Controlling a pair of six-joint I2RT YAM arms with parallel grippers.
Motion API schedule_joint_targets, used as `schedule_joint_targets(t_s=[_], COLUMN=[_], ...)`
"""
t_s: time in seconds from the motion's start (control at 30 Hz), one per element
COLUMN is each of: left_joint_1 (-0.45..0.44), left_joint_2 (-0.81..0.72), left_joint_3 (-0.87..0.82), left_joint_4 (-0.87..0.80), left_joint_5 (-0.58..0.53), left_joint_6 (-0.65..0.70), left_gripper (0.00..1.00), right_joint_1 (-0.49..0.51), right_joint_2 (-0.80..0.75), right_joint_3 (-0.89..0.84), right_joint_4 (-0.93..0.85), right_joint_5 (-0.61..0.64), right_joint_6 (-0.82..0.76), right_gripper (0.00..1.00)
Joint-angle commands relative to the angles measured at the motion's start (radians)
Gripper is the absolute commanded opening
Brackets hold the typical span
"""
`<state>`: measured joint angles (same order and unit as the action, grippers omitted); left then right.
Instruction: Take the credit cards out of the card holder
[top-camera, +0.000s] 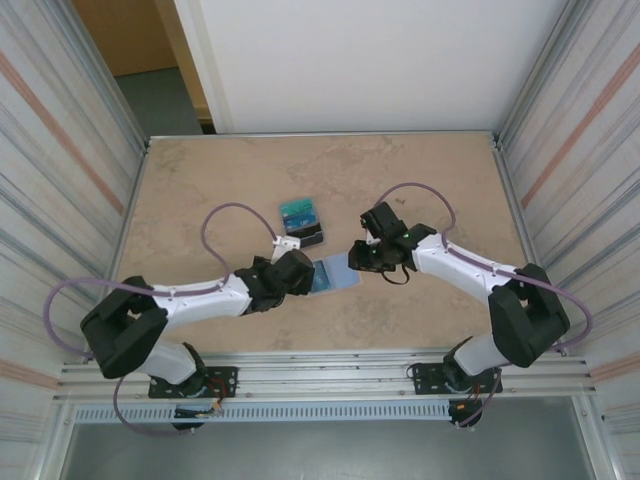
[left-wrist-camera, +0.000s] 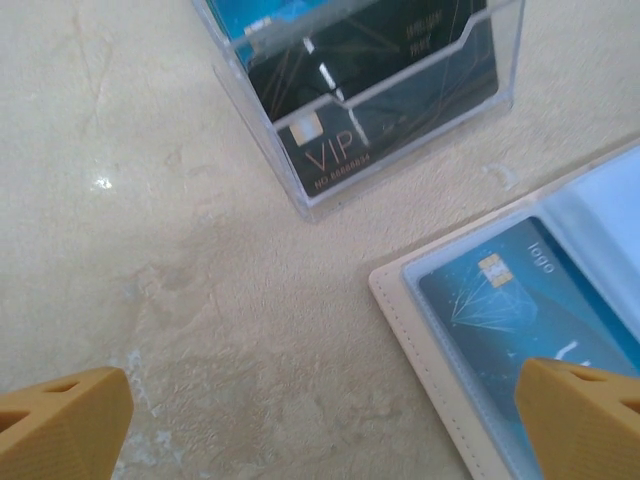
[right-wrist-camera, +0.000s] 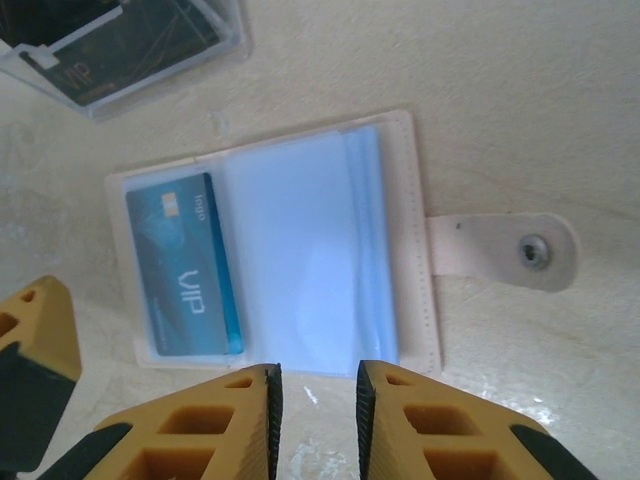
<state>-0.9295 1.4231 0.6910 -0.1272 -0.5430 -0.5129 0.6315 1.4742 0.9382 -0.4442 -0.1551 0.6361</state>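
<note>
- Card holder (right-wrist-camera: 300, 250): lies open and flat on the table (right-wrist-camera: 520, 100), pale blue sleeves up, between the two grippers. Its tab (right-wrist-camera: 500, 250) is stretched out to one side.
- Teal card (right-wrist-camera: 185, 265): sits in the sleeve farthest from the tab, with a strip of its inner long edge protruding. Judged not yet extracted.
- Clear box (left-wrist-camera: 300, 180): stands just beyond the holder, apart from it, with a dark card (left-wrist-camera: 400, 80) upright inside.
- Right gripper (right-wrist-camera: 315, 405): jaws narrow, a slim gap between them with nothing in it. It is poised at the holder's near edge, over the empty sleeves rather than the card.
- Left gripper (left-wrist-camera: 320, 425): jaws wide and holding nothing. It hovers over bare table beside the holder's corner, one finger above the card end.
- Risk, wrong layer: closing here likely pinches a loose sleeve instead of the card, lifting the whole holder.
- Risk, sliding: nothing pins the holder, so a pull on the card may drag it across the smooth table.
- Risk, flap: disturbed sleeves may fold over and cover the card.
- Risk, collision: the arms work close together. A wide left jaw could knock the box or the right fingers.
</note>
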Motion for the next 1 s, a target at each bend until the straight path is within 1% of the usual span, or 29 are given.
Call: schedule_joint_targets(t_s=[0.0, 0.13, 0.33, 0.5, 0.7, 0.97], left_joint_1=[0.022, 0.073, 0.105, 0.116, 0.125, 0.126], left_joint_2=[-0.052, -0.067, -0.032, 0.015, 0.062, 0.105], left_joint_3=[-0.020, -0.064, -0.073, -0.071, -0.071, -0.068], left_joint_4=[-0.015, 0.033, 0.079, 0.093, 0.095, 0.083], left_joint_5=[0.010, 0.093, 0.179, 0.209, 0.216, 0.212], left_joint_6=[-0.013, -0.043, -0.044, -0.047, -0.056, -0.059], left_gripper=[0.99, 0.99, 0.99, 0.99, 0.99, 0.99], right_joint_1=[0.026, 0.055, 0.079, 0.104, 0.125, 0.121], right_joint_2=[0.049, 0.119, 0.222, 0.291, 0.355, 0.387], right_joint_3=[0.053, 0.095, 0.167, 0.213, 0.257, 0.257], right_joint_4=[0.015, 0.030, 0.034, 0.015, -0.016, -0.027], right_joint_5=[-0.057, -0.078, -0.122, -0.129, -0.118, -0.106], right_joint_6=[-0.017, -0.027, -0.030, -0.036, -0.049, -0.048], right_gripper=[0.28, 0.27, 0.25, 0.24, 0.24, 0.26])
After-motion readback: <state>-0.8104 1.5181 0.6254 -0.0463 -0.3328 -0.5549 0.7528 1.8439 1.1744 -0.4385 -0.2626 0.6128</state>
